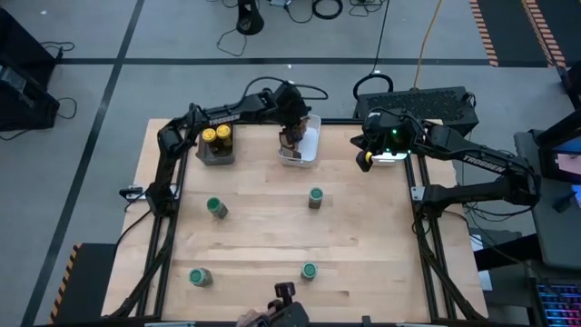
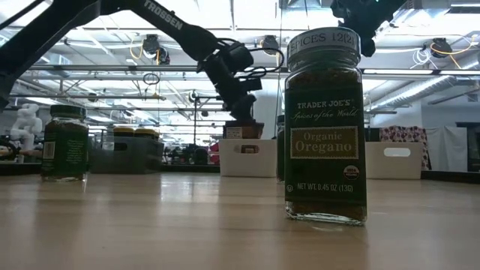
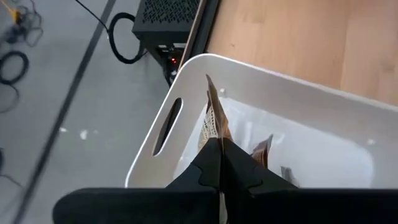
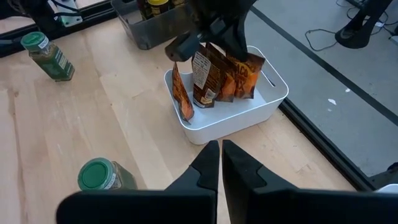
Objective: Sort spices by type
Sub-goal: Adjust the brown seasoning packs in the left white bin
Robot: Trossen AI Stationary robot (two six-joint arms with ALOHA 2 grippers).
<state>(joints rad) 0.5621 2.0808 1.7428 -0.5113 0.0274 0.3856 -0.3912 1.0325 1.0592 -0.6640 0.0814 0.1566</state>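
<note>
While our left gripper (image 1: pixel 292 127) pinches a limp, light packet (image 4: pixel 202 78) by its top edge over the white tray (image 1: pixel 310 154) at the desk's far edge, our right gripper (image 1: pixel 366 160) waits clenched and empty, near the desk's far right corner.

Two dark jointed arms with white lettering

Both arms are black, built of boxy links and rounded joints, with "TROSSEN" printed in white capitals along a link on each. The left arm (image 1: pixel 195 127) has a thin black cable looping over its wrist near the left pincer (image 1: pixel 292 134). The right arm (image 1: pixel 481 168) carries a small green light and a yellow spot at its wrist, and the right pincer (image 4: pixel 221 155) has two flat, matte black fingers (image 4: pixel 205 163) with angular, stepped edges.
</note>
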